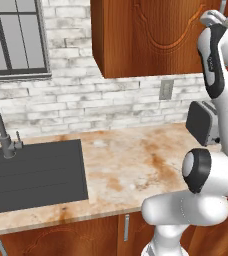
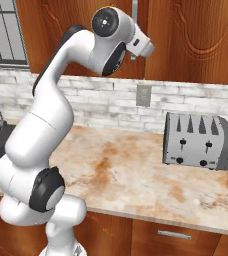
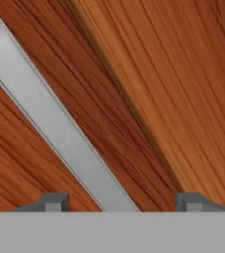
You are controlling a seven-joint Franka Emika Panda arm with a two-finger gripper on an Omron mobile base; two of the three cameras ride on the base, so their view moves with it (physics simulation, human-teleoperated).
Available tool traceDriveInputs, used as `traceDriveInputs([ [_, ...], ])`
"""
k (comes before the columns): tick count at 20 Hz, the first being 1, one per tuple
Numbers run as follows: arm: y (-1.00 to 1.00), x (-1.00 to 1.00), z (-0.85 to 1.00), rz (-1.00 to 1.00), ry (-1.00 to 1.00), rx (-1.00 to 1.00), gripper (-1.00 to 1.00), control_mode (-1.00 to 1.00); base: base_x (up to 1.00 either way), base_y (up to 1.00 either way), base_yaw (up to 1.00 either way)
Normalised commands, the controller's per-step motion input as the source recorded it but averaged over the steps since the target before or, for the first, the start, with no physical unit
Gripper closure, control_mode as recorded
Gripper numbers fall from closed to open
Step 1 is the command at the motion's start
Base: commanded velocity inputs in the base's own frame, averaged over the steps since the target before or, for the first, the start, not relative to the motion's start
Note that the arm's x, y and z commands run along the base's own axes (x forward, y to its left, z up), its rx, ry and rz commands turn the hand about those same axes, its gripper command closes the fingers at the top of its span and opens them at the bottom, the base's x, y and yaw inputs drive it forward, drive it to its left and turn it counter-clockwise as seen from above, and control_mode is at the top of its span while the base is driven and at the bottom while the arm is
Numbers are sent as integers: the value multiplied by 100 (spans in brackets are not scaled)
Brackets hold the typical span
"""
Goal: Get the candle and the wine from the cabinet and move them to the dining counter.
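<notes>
The cabinet (image 1: pixel 151 35) hangs on the wall above the counter, and its carved doors are shut. In the hand view its wood (image 3: pixel 164 79) is very close, and a silver bar handle (image 3: pixel 50 123) crosses it on a slant. My gripper (image 3: pixel 122 202) is open, with the lower end of that handle passing between its two fingertips (image 3: pixel 54 202). In the right base view the handle (image 2: pixel 134 10) rises just above the raised hand. The candle and the wine are hidden. The dining counter is out of view.
Below the cabinet runs a stained stone counter (image 1: pixel 131 165) with a black sink (image 1: pixel 31 175) and faucet (image 1: pixel 1 130) on the left. A silver toaster (image 2: pixel 198 140) stands against the brick wall on the right. A window (image 1: pixel 13 37) is at far left.
</notes>
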Motion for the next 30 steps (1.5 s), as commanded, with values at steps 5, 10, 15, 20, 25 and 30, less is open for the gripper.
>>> traceDriveInputs([
  [5, -4, 65, -5, 3, -15, 25, -100, -100, 0, 0, 0],
  [10, -17, 65, 0, 10, -10, 28, -100, -100, 0, 0, 0],
  [15, -25, 60, 0, 16, -8, 31, -100, -100, 0, 0, 0],
  [20, -11, 54, -2, 12, -4, 23, 100, -100, 0, 0, 0],
  [25, 31, 40, -8, -1, 0, 0, 100, -100, 0, 0, 0],
  [30, 47, 16, -8, -2, 1, 0, 100, -100, 0, 0, 0],
])
